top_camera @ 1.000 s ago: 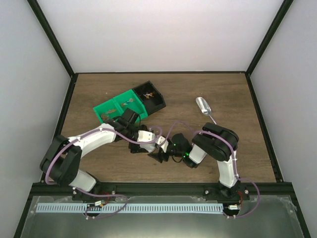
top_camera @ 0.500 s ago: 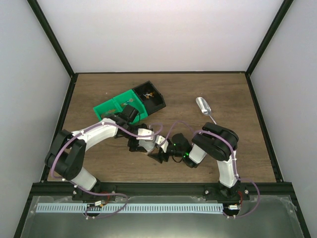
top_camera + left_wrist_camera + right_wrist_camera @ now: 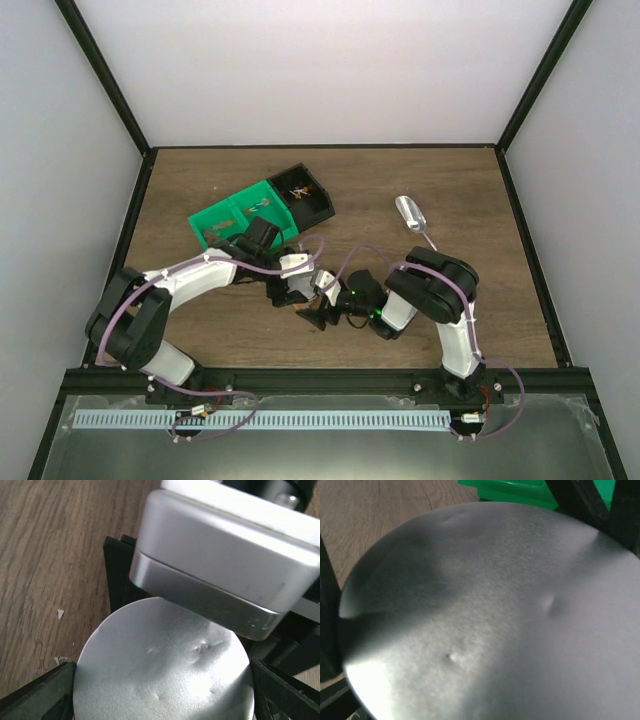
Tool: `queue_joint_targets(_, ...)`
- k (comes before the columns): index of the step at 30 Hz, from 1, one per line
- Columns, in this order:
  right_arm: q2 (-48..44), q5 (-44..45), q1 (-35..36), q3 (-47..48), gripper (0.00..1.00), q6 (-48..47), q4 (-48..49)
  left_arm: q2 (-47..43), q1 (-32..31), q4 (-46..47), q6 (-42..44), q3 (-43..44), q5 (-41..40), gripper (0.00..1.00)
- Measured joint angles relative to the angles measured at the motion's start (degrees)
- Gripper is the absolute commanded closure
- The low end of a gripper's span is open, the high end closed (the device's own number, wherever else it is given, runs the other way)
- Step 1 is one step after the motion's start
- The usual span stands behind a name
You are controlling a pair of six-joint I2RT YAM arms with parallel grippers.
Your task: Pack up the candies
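Left gripper clasps grey lid; candies lie well behind, in black box

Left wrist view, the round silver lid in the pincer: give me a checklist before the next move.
1. Left pincer fingers against both sides of the round silver lid: ok.
2. Right pincer clear of the lid: cannot tell, the lid fills its view.
3. Lid surface smooth: not ok, small dents show.
4. Candies all packed: not ok, a few lie in the black box.
5. Scoop out of the way: ok, it lies apart on the table.
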Motion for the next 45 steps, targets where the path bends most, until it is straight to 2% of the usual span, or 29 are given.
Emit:
queue_joint_targets(5, 0.3, 0.9, 0.3, 0.1, 0.01, 1.1, 0.6, -2.6, -0.7, 5.4, -6.3, -4.0, -1.7, 0.09)
queue_joint_targets(9, 0.5, 1.8, 0.5, 0.4, 0.05, 1.9, 0.8, -4.5, -1.6, 9.1, -10.7, -6.6, -3.9, 0.09)
queue_joint_targets(13, 1.0, 2.5, 0.5, 1.0, 0.17, 2.0, 1.0, -5.2, -2.6, 10.9, -13.9, -7.5, -5.8, 0.09)
queue_joint_targets(18, 1.2, 2.3, 0.5, 1.1, 0.34, 2.1, 1.4, -6.0, -2.8, 10.7, -13.6, -8.0, -6.6, 0.09)
queue_joint_targets(24, 1.2, 1.7, 0.7, 0.8, 0.43, 1.3, 1.6, -6.2, -2.7, 8.4, -10.3, -7.6, -6.1, 0.08)
queue_joint_targets(32, 0.9, -0.1, 0.5, -0.9, 0.49, -1.3, 2.6, -3.6, -1.4, 0.4, 2.4, -3.7, -2.0, 0.09)
queue_joint_targets(38, 0.0, -0.3, 0.3, -2.2, 0.50, -2.2, 2.6, -0.3, -0.7, -5.0, 11.2, 0.2, 0.1, 0.10)
queue_joint_targets(42, -0.2, -0.4, 0.2, -2.3, 0.51, -2.4, 2.2, 1.9, 0.1, -8.3, 15.1, 3.0, 1.1, 0.02)
queue_joint_targets(45, -0.3, -0.6, 0.2, -2.3, 0.51, -2.4, 2.1, 2.6, 0.5, -8.8, 14.4, 3.8, 1.5, 0.00)
